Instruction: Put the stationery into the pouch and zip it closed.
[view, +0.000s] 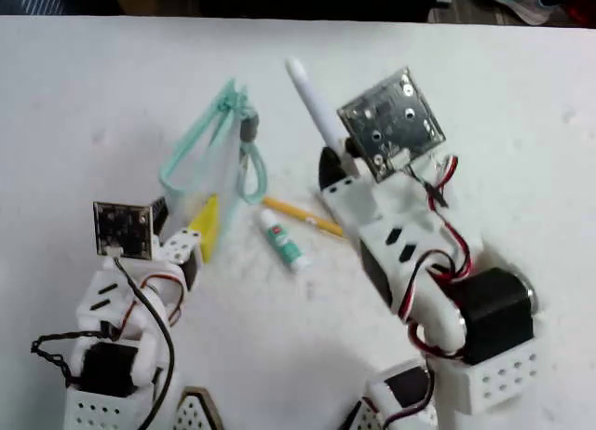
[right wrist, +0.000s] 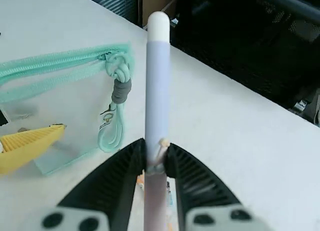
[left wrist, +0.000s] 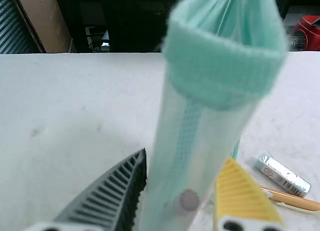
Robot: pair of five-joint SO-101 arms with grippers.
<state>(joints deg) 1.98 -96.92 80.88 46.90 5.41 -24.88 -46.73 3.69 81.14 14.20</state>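
Note:
A clear pouch (view: 209, 165) with a mint-green zipper rim stands upright on the table, its mouth open. My left gripper (left wrist: 180, 191) is shut on the pouch's lower edge (left wrist: 190, 156), one black and one yellow finger (view: 205, 225) on either side. My right gripper (right wrist: 156, 158) is shut on a white-capped pale pen (right wrist: 157, 91), held off the table to the right of the pouch (right wrist: 55, 73); the same pen (view: 312, 100) points toward the table's far side. A yellow pencil (view: 303, 218) and a small white-and-green tube (view: 282, 239) lie on the table between the arms.
A mint cord loop with a grey knot (view: 250, 165) hangs from the pouch's zipper end. White tabletop stretches open to the far left and far right. The table's far edge (view: 298, 19) meets a dark background.

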